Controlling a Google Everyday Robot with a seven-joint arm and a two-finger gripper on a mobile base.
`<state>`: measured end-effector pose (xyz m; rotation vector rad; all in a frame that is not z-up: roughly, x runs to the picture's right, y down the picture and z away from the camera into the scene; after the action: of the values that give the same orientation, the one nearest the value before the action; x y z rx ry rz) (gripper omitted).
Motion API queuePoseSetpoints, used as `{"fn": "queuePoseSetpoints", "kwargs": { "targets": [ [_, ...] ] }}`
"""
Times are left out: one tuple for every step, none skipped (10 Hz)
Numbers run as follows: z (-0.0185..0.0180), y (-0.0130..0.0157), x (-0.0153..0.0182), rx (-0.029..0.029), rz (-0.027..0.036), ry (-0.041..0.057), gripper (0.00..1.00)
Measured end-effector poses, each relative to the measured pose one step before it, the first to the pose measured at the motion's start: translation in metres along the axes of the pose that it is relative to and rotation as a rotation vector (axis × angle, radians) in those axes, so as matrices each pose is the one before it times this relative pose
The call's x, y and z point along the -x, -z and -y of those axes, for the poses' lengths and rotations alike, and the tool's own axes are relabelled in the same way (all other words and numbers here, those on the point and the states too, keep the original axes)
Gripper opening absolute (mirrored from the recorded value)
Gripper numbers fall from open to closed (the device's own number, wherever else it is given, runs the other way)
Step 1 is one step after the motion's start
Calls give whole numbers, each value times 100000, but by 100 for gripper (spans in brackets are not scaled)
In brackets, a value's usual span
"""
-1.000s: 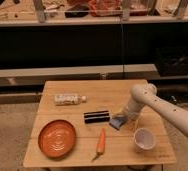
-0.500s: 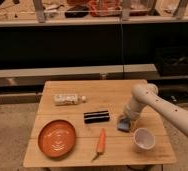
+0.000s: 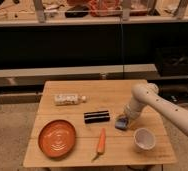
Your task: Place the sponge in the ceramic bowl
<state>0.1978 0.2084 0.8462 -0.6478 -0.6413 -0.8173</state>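
Wooden table (image 3: 112,92) — gripper (image 3: 123,118) tight on soft blue sponge (image 3: 120,123) — ringed ceramic bowl (image 3: 57,138) apart.

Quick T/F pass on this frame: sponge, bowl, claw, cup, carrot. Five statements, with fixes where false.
1. The sponge lies in the ceramic bowl. False: it is on the table, right of the black bar.
2. The claw is shut on the sponge. True.
3. The ceramic bowl holds nothing. True.
4. The white cup stands left of the bowl. False: it stands at the right, near the sponge.
5. The carrot lies between bowl and cup. True.
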Motion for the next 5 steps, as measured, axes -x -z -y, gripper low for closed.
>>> {"fn": "queuePoseSetpoints", "kwargs": {
  "targets": [
    [72, 275, 36, 35, 3, -77, 1],
    [108, 110, -22, -56, -62, -94, 1],
    [144, 6, 22, -6, 59, -4, 1],
    [103, 61, 90, 204, -168, 286, 1],
    [244, 368, 529, 572, -421, 1326, 1]
  ]
}}
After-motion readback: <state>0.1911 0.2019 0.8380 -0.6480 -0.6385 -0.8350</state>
